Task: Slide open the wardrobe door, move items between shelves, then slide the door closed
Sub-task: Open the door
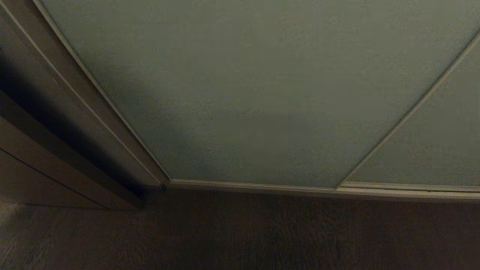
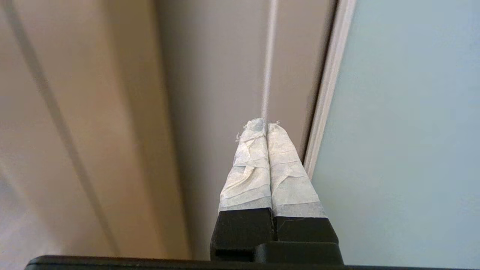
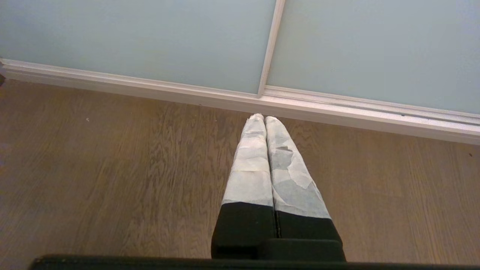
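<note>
The sliding wardrobe door [image 1: 262, 93] is a wide grey-green panel with a thin pale frame, standing closed and filling the head view. My left gripper [image 2: 265, 123] is shut and empty, its taped fingers raised in front of the brown side trim [image 2: 225, 75], just beside the door's pale frame edge [image 2: 330, 86]. The door panel [image 2: 408, 131] lies to one side of it. My right gripper [image 3: 264, 117] is shut and empty, pointing down at the wooden floor near the door's bottom rail [image 3: 318, 107]. The items and the shelves are hidden behind the door. Neither gripper shows in the head view.
A second grey-green panel [image 1: 431, 150] adjoins the door on the right behind a pale frame strip [image 1: 408, 112]. Dark brown wooden trim [image 1: 56, 123] runs up the left side. Wood-grain floor [image 1: 240, 232] lies in front of the bottom rail [image 1: 262, 186].
</note>
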